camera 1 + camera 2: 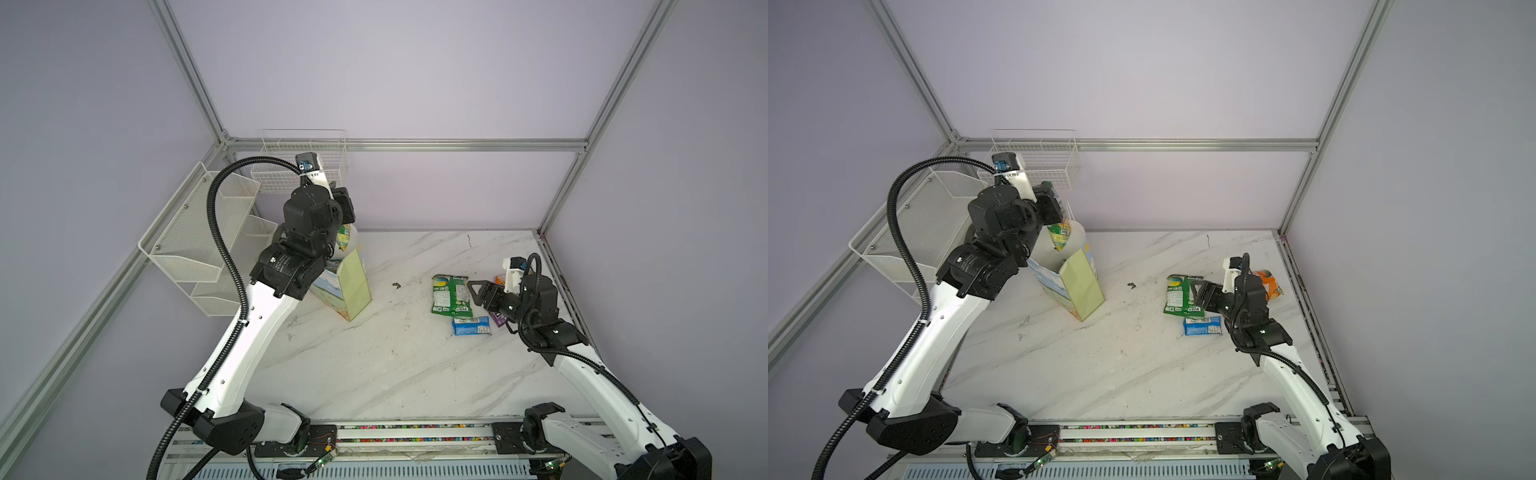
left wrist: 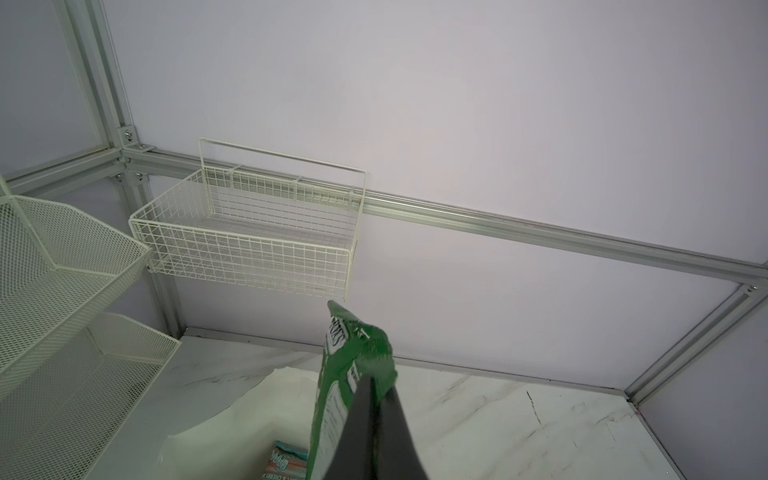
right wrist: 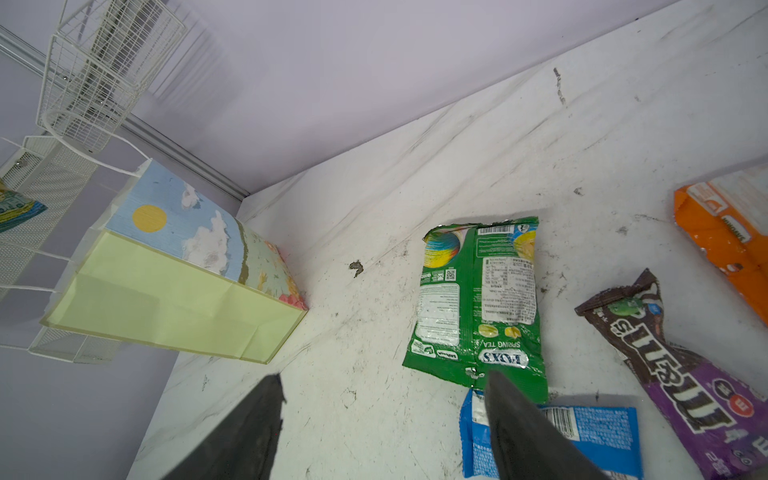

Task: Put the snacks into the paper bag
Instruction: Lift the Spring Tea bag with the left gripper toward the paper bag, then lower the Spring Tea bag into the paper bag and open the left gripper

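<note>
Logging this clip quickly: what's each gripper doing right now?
Left gripper: shut on a green packet above the paper bag.
Right gripper: open, holding nothing.

Two green packets point(image 1: 1060, 235) point(image 1: 1179, 295), one blue packet point(image 1: 1202, 326), orange packet point(image 1: 1268, 284), purple bar point(image 3: 681, 374), paper bag point(image 1: 1081, 286).

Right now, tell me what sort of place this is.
Probably a robot test cell: an aluminium frame with lilac panels encloses a marble-patterned tabletop, the left arm and right arm are mounted on a rail at its front edge, and a white wire basket hangs on the frame.
</note>
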